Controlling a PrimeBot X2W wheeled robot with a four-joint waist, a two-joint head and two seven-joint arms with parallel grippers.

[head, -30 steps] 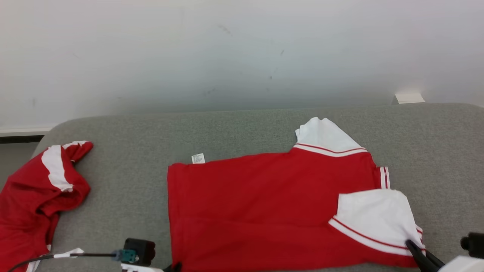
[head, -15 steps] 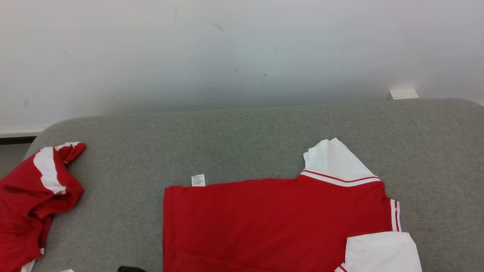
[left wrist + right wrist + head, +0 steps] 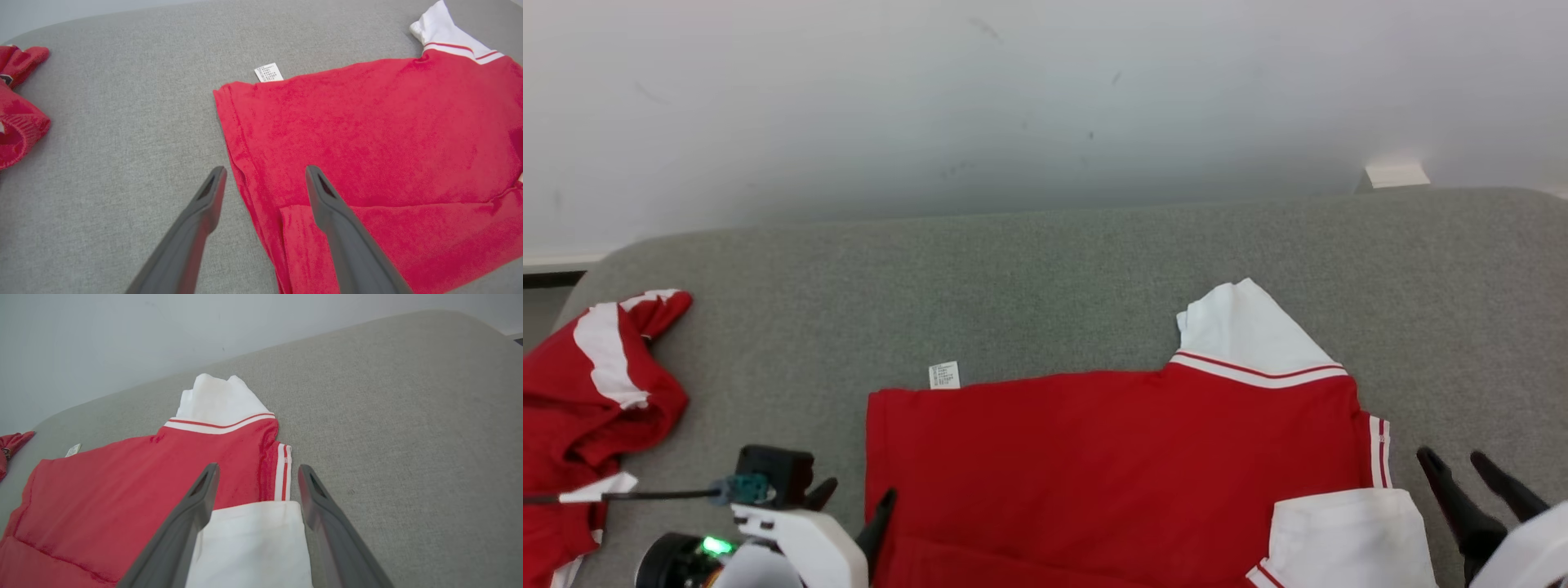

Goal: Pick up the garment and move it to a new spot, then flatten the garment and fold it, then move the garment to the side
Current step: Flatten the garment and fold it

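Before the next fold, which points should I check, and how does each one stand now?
1. Left gripper open, holding nothing: ok.
2. Right gripper open, holding nothing: ok.
3. Red garment lying flat on the grey cushion: ok.
4. Near fold even along its length: cannot tell, the frame cuts it off.
5. Second red garment lying apart, at the left: ok.

Now apart: left fingers [image 3: 202, 216], right fingers [image 3: 196, 510].

The red garment [image 3: 1111, 465] lies flat on the grey tabletop [image 3: 1045, 278], its near edge folded over. The far white sleeve [image 3: 1245, 331] sticks out; the near white sleeve [image 3: 1347, 535] lies folded at right.
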